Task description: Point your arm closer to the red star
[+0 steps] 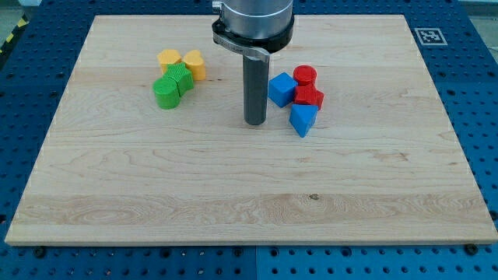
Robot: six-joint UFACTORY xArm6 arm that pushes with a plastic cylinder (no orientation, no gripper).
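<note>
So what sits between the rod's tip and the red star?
In the camera view, the blue cube partly sits between my tip and the red star; otherwise bare board.

You saw the arm cut off by the view's top, and beside my tip the red star was partly hidden behind the blue blocks

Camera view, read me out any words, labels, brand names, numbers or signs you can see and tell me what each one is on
No readable words, numbers or brand names show anywhere.
Only sign: a black-and-white square fiducial marker, carrying a pattern rather than text, at the wooden board's top right corner.
The blocks, including the red star, and the rod ending in my tip, just left of the blue and red blocks, are unmarked.
</note>
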